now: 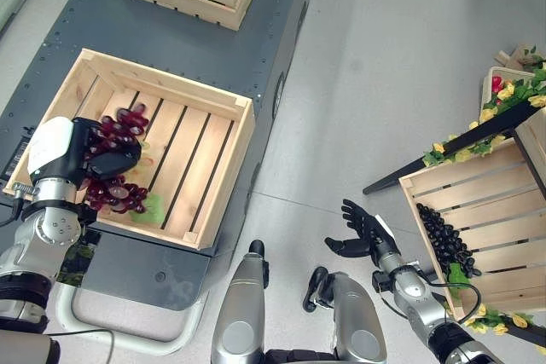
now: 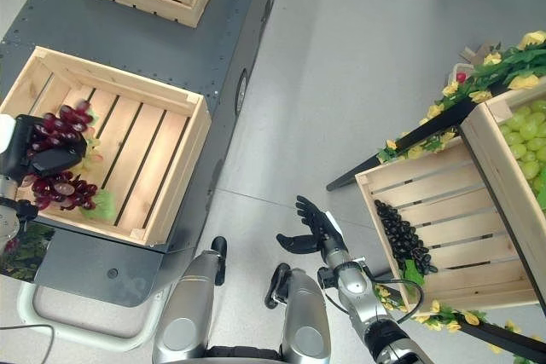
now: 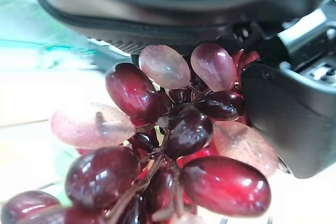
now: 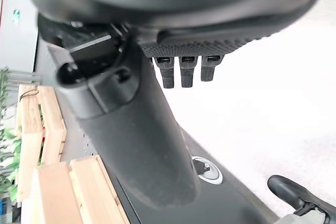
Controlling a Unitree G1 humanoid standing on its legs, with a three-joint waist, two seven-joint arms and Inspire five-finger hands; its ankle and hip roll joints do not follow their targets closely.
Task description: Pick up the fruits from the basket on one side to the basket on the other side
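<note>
The red grapes (image 1: 118, 159) hang in the left hand (image 1: 81, 155), whose fingers are curled round the bunch, low over the left crate (image 1: 223, 168) on the dark platform (image 1: 264, 49); the bunch's long axis runs roughly along the crate's slats. To set it down well, the hand should probably lower until the grapes rest on the slats, then uncurl. The right hand (image 1: 363, 229) hovers open over the floor beside the right crate (image 1: 495, 202) holding black grapes (image 1: 444, 236).

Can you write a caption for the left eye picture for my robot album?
The left hand holds red grapes over a wooden crate.
</note>
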